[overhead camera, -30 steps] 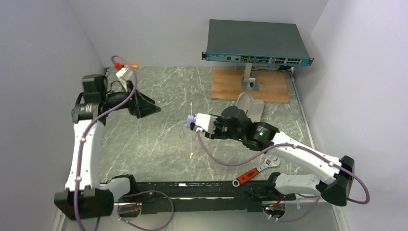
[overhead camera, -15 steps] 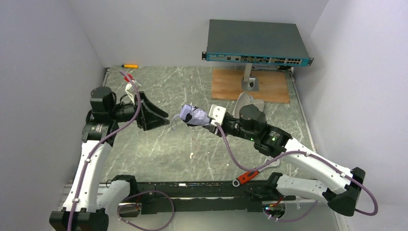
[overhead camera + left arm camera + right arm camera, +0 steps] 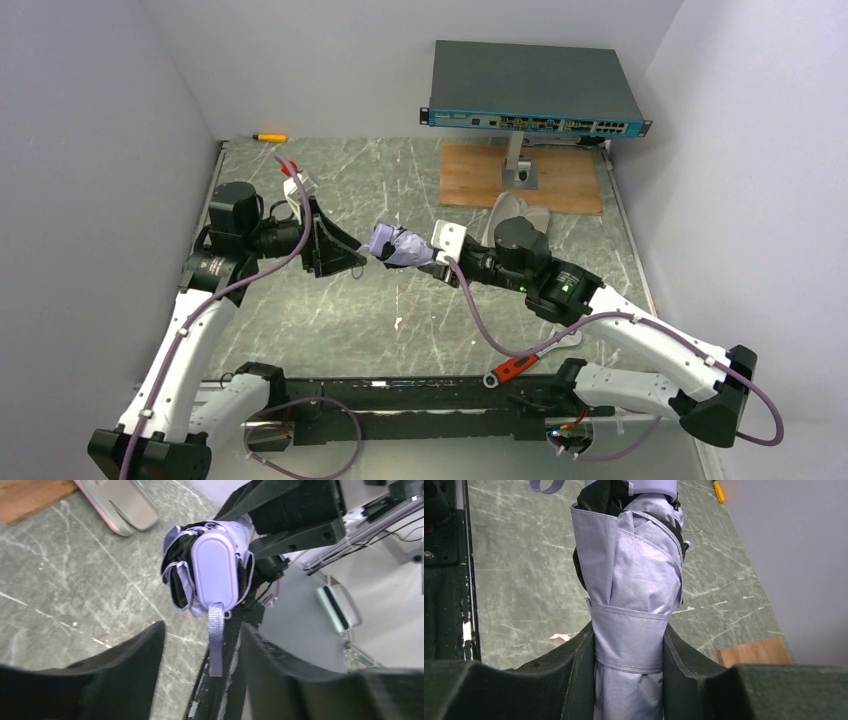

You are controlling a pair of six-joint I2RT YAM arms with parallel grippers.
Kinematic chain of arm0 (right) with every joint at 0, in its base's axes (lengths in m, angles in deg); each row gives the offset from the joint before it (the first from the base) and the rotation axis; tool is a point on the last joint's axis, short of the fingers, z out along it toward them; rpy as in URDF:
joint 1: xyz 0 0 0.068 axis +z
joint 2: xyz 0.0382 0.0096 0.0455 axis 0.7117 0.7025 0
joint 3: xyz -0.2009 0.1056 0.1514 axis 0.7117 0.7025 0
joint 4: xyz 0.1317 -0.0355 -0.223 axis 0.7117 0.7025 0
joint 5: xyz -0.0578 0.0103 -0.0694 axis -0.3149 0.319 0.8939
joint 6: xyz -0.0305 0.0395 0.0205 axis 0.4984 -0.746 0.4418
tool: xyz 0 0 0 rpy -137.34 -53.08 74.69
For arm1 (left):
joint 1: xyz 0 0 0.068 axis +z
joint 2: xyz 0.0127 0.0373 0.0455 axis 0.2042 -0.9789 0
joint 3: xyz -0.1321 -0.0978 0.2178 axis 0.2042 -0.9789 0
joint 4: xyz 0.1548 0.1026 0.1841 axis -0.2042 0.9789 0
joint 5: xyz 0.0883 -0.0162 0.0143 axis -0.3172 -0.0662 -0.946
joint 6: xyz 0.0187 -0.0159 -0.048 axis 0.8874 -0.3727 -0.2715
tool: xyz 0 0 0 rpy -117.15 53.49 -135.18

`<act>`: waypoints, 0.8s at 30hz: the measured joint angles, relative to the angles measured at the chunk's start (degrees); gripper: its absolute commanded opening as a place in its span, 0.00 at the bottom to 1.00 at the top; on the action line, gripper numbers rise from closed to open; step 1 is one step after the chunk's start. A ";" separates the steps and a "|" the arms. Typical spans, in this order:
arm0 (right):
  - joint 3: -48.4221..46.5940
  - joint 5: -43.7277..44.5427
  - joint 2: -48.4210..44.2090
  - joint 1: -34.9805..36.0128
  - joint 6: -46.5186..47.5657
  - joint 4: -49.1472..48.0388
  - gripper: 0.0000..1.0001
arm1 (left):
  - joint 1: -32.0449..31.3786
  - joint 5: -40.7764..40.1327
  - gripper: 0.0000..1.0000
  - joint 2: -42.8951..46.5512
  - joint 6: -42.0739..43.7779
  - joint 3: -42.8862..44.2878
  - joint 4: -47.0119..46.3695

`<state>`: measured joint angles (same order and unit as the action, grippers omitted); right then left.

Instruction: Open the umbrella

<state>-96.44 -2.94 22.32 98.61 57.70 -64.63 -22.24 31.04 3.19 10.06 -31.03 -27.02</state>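
The umbrella (image 3: 398, 245) is folded, lavender fabric with black lining, and held level above the table's middle. My right gripper (image 3: 629, 650) is shut on its wrapped fabric just below the closure band. Its pale handle (image 3: 215, 567) points at my left gripper (image 3: 200, 655), which is open. The handle's wrist strap (image 3: 216, 640) hangs between the left fingers (image 3: 125, 670) without being pinched. In the top view the left gripper (image 3: 355, 258) sits just left of the handle end, very close to it.
A dark teal flat box (image 3: 535, 90) stands on a post over a wooden board (image 3: 560, 185) at the back. A pale sleeve (image 3: 512, 212) lies by the board. A red-handled wrench (image 3: 520, 362) lies near the front rail, and a small yellow tool (image 3: 268, 137) at the back left.
The right arm swung the umbrella up and pointed its handle left. The left arm moved right toward the handle, and its jaws narrowed somewhat.
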 measured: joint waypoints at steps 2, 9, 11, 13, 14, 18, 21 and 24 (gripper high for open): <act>0.00 -0.11 0.07 0.00 0.00 0.00 0.00 | -0.33 -1.60 0.33 -0.02 -0.17 -0.09 -0.17; -0.02 0.42 0.50 -0.04 0.44 0.94 0.00 | 1.75 -5.64 0.00 -1.05 -0.90 0.00 0.26; 0.00 1.18 0.61 -0.66 1.33 2.23 0.00 | 6.08 -5.38 0.00 -1.14 -2.08 0.24 0.83; 0.15 1.62 0.42 -2.45 2.19 3.85 0.00 | 12.90 -5.75 0.00 -0.98 -3.13 0.70 1.09; 0.42 1.66 0.17 -3.72 2.51 4.52 0.00 | 16.28 -6.05 0.00 -0.90 -3.50 1.01 0.96; 2.80 0.94 -2.58 -9.60 4.46 9.84 0.00 | 29.22 -7.65 0.00 -0.22 -4.66 1.64 -0.09; 4.35 -0.66 -4.96 -10.38 5.25 11.65 0.00 | 34.42 -7.52 0.09 -0.50 -4.55 2.54 0.24; 4.24 -1.92 -5.09 -10.25 4.70 11.72 0.00 | 34.93 -6.38 0.72 -1.46 -2.25 3.65 0.44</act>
<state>-92.20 -4.86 17.22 88.36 62.40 -52.91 12.68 24.66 1.73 7.81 -27.38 -26.58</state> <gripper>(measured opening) 0.423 0.183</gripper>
